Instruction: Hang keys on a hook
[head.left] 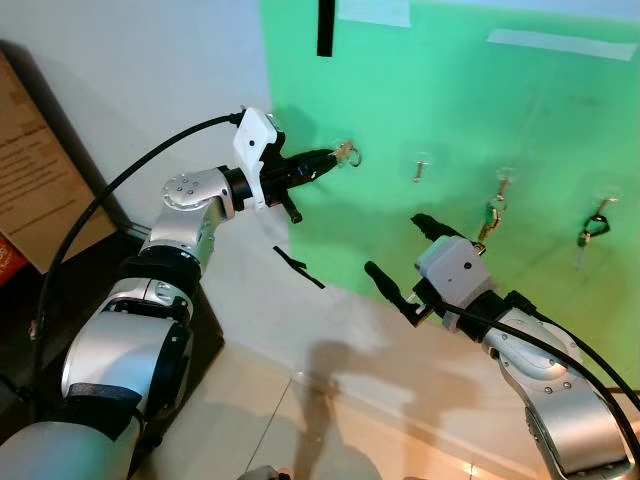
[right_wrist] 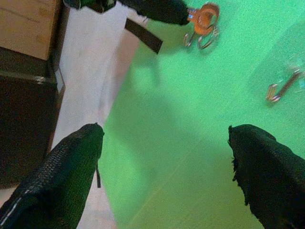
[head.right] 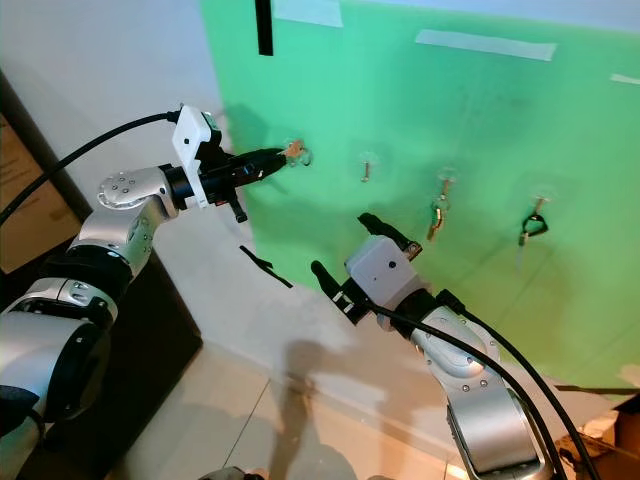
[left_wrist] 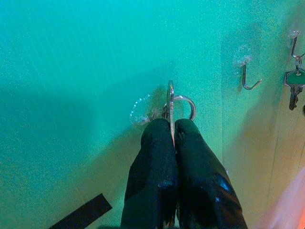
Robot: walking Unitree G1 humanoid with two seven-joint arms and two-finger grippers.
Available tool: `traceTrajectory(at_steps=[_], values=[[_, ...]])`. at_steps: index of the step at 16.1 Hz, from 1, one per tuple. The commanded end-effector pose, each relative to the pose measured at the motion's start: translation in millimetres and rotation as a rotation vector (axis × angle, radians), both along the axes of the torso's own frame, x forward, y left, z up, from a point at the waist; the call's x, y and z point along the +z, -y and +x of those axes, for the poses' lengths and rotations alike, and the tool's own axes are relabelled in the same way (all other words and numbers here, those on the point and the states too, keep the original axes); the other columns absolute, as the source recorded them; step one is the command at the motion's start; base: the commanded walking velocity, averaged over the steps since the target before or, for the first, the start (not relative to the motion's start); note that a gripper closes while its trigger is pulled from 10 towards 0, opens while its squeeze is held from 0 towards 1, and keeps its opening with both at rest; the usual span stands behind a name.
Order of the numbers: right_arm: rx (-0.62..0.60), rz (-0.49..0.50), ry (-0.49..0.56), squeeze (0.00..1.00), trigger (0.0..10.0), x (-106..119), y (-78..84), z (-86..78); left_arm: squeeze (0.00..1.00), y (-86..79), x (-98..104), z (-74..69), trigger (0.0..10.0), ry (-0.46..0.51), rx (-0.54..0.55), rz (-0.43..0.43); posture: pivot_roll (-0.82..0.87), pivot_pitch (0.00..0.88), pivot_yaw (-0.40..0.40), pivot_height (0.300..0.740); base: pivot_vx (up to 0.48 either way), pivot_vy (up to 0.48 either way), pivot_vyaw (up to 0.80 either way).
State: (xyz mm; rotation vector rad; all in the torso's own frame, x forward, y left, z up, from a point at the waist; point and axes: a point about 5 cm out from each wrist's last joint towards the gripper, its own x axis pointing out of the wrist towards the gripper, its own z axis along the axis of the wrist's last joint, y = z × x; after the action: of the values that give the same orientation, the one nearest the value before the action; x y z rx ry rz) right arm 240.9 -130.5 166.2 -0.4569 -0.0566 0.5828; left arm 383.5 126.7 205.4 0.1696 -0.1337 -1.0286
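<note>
mid-hang right now. left gripper [head.left: 322, 162] pinching the key [head.left: 343, 153] tight, ring [left_wrist: 183, 106] right up at the leftmost hook [left_wrist: 143, 112] on the green board [head.left: 480, 120]. next probably slipping ring over hook, then letting go. right gripper [head.left: 395, 255] spread wide, idle.

Green board [head.left: 480, 110] — black tape strips [head.left: 326, 28], cardboard box [head.left: 35, 180].
</note>
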Motion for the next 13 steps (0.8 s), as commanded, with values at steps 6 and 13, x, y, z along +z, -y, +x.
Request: traceTrajectory(at_steps=[6, 13], values=[[0.030, -0.002, -0.013, 1.00, 10.0, 0.5, -4.2, -2.8, 0.00, -19.0, -7.4, -5.4, 0.0, -0.003, -0.018, 0.064, -0.20, 0.000, 0.095, 0.740, 0.000, 0.000, 0.00], [0.033, -0.010, -0.025, 1.00, 10.0, -4.0, -2.5, -0.7, 0.00, -23.5, -10.5, -7.0, 0.0, -0.005, -0.011, 0.087, -0.20, 0.000, 0.090, 0.740, 0.000, 0.000, 0.00]])
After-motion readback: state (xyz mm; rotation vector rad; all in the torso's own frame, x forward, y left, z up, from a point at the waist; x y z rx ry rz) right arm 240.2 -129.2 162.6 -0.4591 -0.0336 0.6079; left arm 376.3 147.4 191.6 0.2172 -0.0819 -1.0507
